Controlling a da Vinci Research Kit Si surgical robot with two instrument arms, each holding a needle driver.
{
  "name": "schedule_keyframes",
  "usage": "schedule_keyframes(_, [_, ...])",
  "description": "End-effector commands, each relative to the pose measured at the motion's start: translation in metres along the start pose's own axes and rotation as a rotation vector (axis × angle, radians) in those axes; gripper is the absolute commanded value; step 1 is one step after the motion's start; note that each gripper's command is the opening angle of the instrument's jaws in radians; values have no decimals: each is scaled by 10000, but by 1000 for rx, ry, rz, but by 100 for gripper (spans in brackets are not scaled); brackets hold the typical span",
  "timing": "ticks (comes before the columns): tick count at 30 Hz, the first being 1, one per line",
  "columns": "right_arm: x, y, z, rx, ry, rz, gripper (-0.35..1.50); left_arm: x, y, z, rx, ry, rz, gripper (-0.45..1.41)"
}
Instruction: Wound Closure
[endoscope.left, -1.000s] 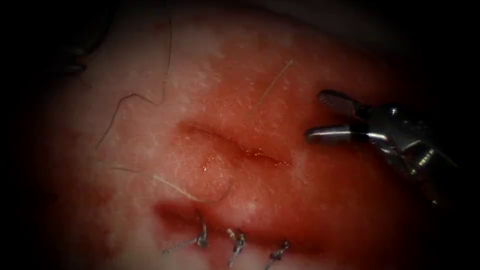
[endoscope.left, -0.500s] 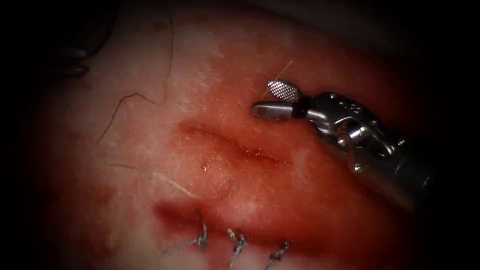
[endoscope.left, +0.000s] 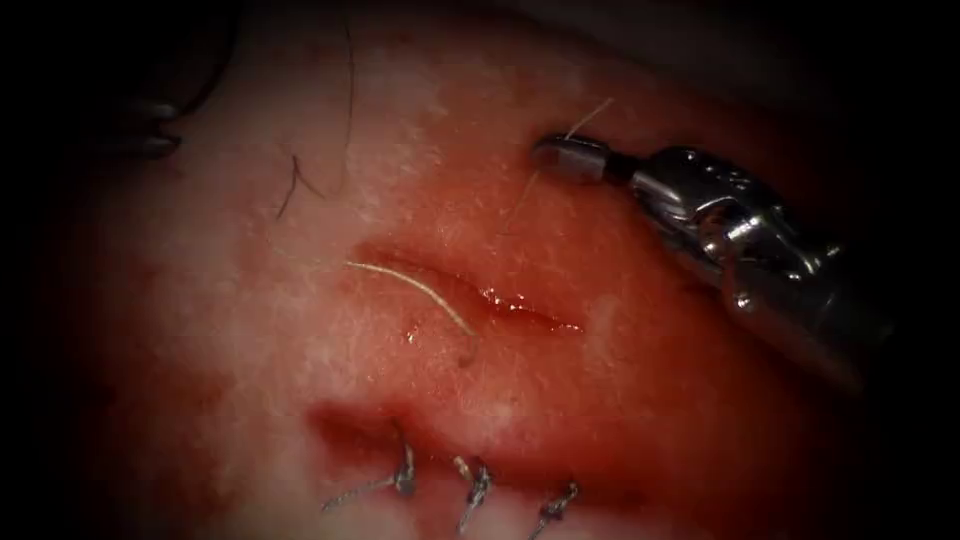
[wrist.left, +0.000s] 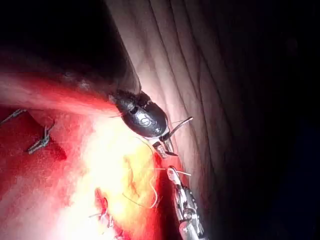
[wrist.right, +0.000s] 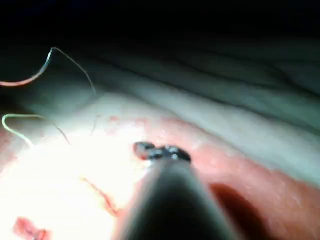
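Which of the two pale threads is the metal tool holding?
The straight thread above the cut: the right tool has its fingers shut on it. The curved thread lies loose across the cut's left end.

Endoscope overhead-front; wrist cameras close (along shafts); all share the tissue (endoscope.left: 300, 330).

Surgical training bench, pork-belly tissue (endoscope.left: 300, 330) with an open cut (endoscope.left: 470, 290), knotted stitches (endoscope.left: 475, 485), wristed robotic tool (endoscope.left: 570, 158) overhead
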Motion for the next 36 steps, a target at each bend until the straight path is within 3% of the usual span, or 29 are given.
schedule_keyframes(1, [10,-5,10,8,4,-12,-35,-3,-4,6,0,2,3,-35])
schedule_keyframes(6, [16,-11,10,26,23,-36,-33,-3,-3,6,-5,6,3,-35])
schedule_keyframes(7, [16,-11,10,30,30,-34,0,-4,-3,5,-5,6,3,-35])
schedule_keyframes(8, [18,-13,9,39,46,-47,64,-4,-3,5,-6,6,-2,-35])
schedule_keyframes(9, [18,-14,9,41,45,-58,96,-4,-3,4,-7,7,-2,-35])
schedule_keyframes(10, [18,-14,9,41,45,-58,96,-4,-3,4,-7,7,-2,-35])
schedule_keyframes(13, [21,-17,6,38,46,-60,130,-8,-3,3,-9,7,-34,-35])
schedule_keyframes(14, [22,-19,3,40,44,-64,131,-10,-4,3,-9,7,-51,-8])
schedule_keyframes(15, [22,-22,-1,43,42,-68,133,-16,-6,2,-12,8,-76,0])
schedule_keyframes(24, [43,-34,-50,42,36,-120,136,-60,21,-15,34,-57,-298,21])
schedule_keyframes(29, [50,-35,-66,32,38,-142,136,-89,44,-57,40,-151,-531,65])
schedule_keyframes(31, [47,-36,-65,34,38,-144,138,-90,45,-70,57,-156,-651,69])
schedule_keyframes(36, [43,-39,-60,42,36,-145,140,-75,36,-75,50,-151,-746,76])
